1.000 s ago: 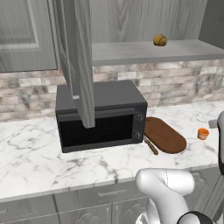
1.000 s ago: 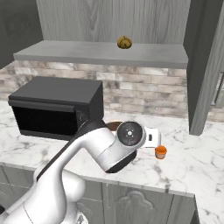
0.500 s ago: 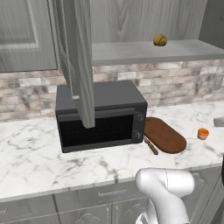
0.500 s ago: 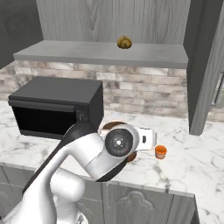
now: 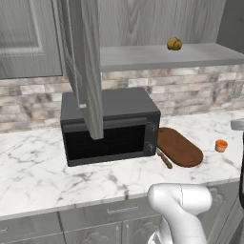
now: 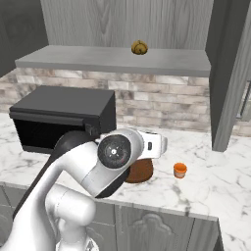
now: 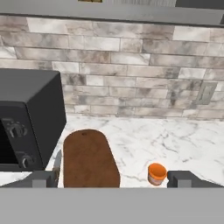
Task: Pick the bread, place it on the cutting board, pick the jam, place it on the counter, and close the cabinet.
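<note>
fingers (image 7: 113, 179) level, facing counter (image 7: 175, 140)

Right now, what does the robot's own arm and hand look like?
A glossy white rounded arm with a dark grey round joint cap and black elbow section. The hand ends in two small dark grey blocky fingertips. No cables or markings show.

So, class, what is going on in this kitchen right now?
A white robot arm stands at the counter with nothing in its pincer, whose fingers are spread apart. The bread sits on the shelf of the open cabinet, not yet picked. The cutting board lies bare beside the black microwave. The jam stands on the counter, to the right of the board. The hand camera looks at the board and the jam.
</note>
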{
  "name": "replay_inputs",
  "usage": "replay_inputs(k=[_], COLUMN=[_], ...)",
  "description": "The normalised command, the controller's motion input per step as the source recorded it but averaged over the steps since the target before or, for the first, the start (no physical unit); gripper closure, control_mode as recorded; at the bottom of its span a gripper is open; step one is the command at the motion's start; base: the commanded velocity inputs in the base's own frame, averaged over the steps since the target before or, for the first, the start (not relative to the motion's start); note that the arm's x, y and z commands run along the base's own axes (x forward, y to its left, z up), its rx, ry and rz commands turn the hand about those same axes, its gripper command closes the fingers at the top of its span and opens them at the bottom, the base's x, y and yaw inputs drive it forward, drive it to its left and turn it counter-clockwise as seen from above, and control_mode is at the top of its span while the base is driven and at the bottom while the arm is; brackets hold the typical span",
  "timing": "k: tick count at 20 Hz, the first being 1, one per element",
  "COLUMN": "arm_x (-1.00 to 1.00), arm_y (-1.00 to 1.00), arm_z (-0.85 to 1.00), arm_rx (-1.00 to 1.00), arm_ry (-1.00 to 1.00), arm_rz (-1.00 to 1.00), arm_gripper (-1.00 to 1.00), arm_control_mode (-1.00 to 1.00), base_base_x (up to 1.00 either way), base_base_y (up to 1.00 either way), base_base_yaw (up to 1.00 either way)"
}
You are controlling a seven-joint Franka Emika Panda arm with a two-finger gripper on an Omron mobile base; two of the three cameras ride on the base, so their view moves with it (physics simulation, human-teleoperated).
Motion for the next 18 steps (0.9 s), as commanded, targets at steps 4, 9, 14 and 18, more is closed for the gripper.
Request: replay_inputs(k=[4,9,14,18], arm_x=[0.0,0.0,0.0,-0.04], arm_y=[0.01,0.0,0.06,0.15], arm_z=[0.35,0.36,0.43,0.34], arm_rx=[0.0,0.0,0.01,0.01], arm_ry=[-0.02,0.0,0.0,0.0], arm_rz=[0.0,0.0,0.0,0.0], arm_gripper=[-1.0,-1.0,-1.0,-1.0], arm_control_mode=[-1.0,-1.0,-1.0,-1.0], base_base_x=[0.0,0.0,0.0,0.0], base_base_y=[0.0,0.0,0.0,0.0], base_base_yaw=[0.0,0.0,0.0,0.0])
